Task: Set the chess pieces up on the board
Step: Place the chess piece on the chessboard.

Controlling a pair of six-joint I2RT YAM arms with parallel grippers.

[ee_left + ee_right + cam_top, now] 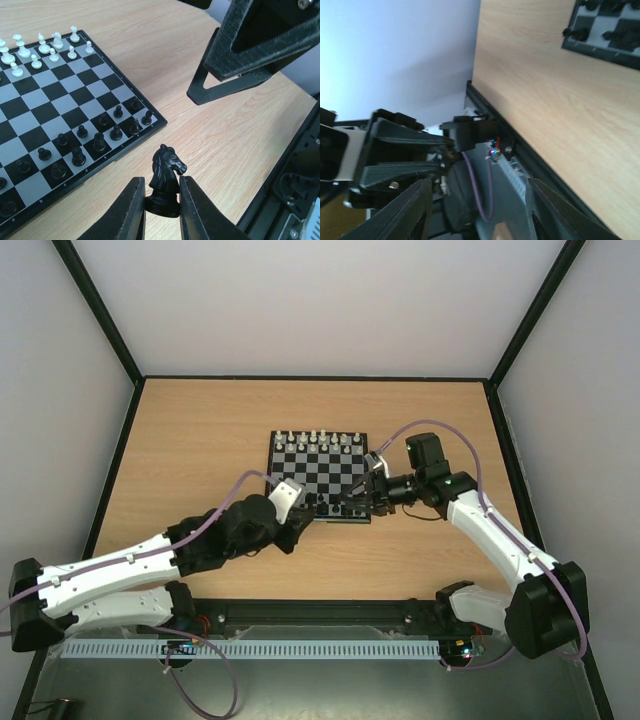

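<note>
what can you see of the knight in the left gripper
The knight is a glossy black, plastic-looking horse head on a round base. It is upright, muzzle pointing right in the left wrist view, clamped at its lower body between the left gripper's two dark fingers. It is up in the air, near the board's near edge. Its base does not touch the table.

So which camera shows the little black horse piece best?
Left wrist view: the black knight fills the foreground, pinched in the left gripper. The top external view makes it too small to find. The right wrist view shows only a corner of the board.
</note>
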